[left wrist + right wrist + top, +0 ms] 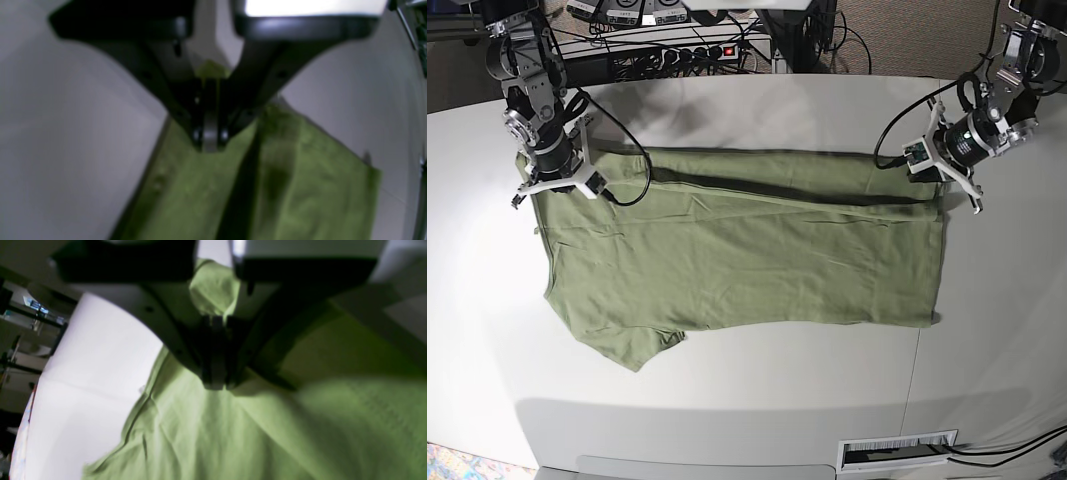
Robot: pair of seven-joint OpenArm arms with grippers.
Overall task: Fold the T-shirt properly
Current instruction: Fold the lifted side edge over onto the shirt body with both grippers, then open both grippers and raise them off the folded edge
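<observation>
The olive-green T-shirt (pixel 747 260) lies with only its front part on the white table (pixel 757 400), its far edge held up and doubled over in a long fold and one sleeve pointing to the front left. My right gripper (pixel 557 183) is at the shirt's far left corner, shut on a pinch of cloth; the right wrist view shows the closed gripper (pixel 215 380) with green fabric (pixel 233 440) bunched between the fingers. My left gripper (pixel 939 185) is at the far right corner, shut on the cloth; in the left wrist view it (pixel 210 141) holds the shirt's edge (pixel 300 186) over the table.
A power strip and a tangle of cables (pixel 697 50) lie along the table's back edge. A white slotted label plate (pixel 897 452) sits at the front edge. Bare table surface surrounds the shirt in front and on both sides.
</observation>
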